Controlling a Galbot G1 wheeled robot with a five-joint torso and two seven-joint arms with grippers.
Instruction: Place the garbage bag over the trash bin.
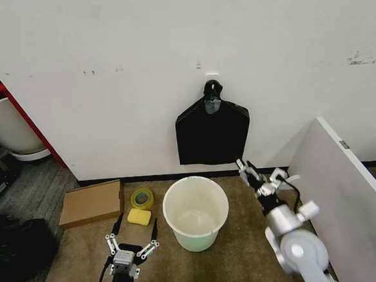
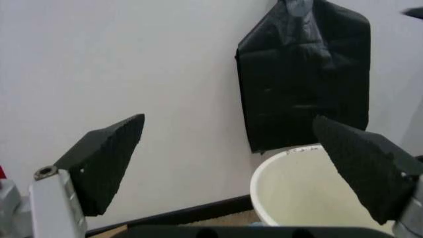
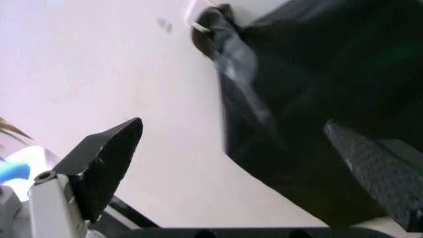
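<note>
Bundle of bags [image 3: 317, 99] blurred; lower edge cut off.

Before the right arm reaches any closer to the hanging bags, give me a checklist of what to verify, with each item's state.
1. Right claw open: ok, its fingers are spread apart in the right wrist view.
2. Right claw aimed at the black bundle of bags hanging on the wall hook: ok, it sits just below the bundle's lower right corner.
3. A single loose bag separated from the bundle: cannot tell, the bundle looks flat and knotted at the top.
4. White bin upright with its mouth clear: ok, nothing inside it.
5. Bin already covered: not ok, no bag over it yet.
6. Left claw out of the way: ok, open, low to the bin's left.
</note>
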